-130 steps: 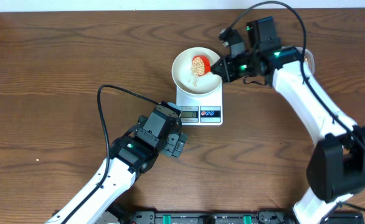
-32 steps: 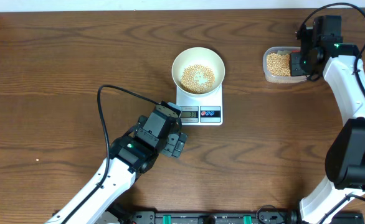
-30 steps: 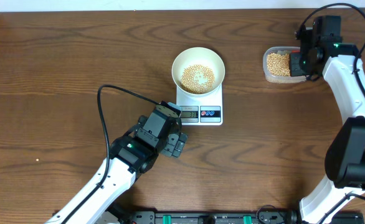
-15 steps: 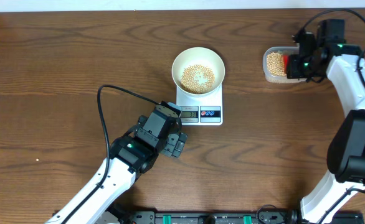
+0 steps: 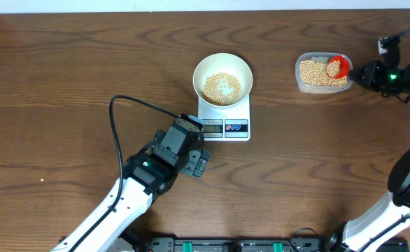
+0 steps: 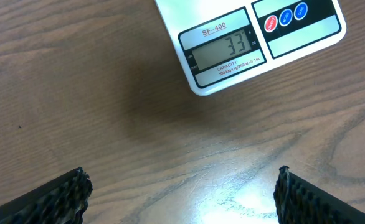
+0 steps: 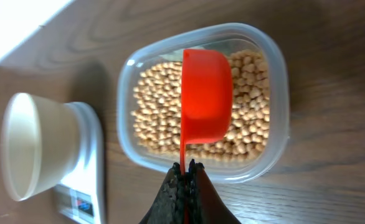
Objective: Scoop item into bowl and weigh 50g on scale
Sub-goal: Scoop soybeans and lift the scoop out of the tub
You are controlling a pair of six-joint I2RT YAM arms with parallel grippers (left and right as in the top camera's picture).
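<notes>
The white bowl (image 5: pixel 199 73) stands on the white scale (image 5: pixel 236 128) and holds a layer of tan beans (image 5: pixel 222 87). The scale's display (image 6: pixel 225 51) reads 33. More beans (image 5: pixel 315 72) fill a clear tub (image 5: pixel 299 78). My right gripper (image 5: pixel 357 71) is shut on the thin handle of a red scoop (image 5: pixel 338 66), which is over the right part of the tub. In the right wrist view the gripper (image 7: pixel 187 169) pinches the handle, and the scoop's cup (image 7: pixel 206 99) shows only its red outside. My left gripper (image 5: pixel 200 165) is open and empty on the near side of the scale.
The tub (image 7: pixel 281 118) stands about one scale-width right of the scale (image 7: pixel 86 183) and bowl (image 7: pixel 20 146). A black cable (image 5: pixel 131 102) loops over the table left of the scale. The left fingers (image 6: pixel 64 193) hover over bare wood.
The right arm has swung from the bowl back to the tub, then drawn out to the right. The red scoop now shows over the tub's right part. The left arm has not moved.
</notes>
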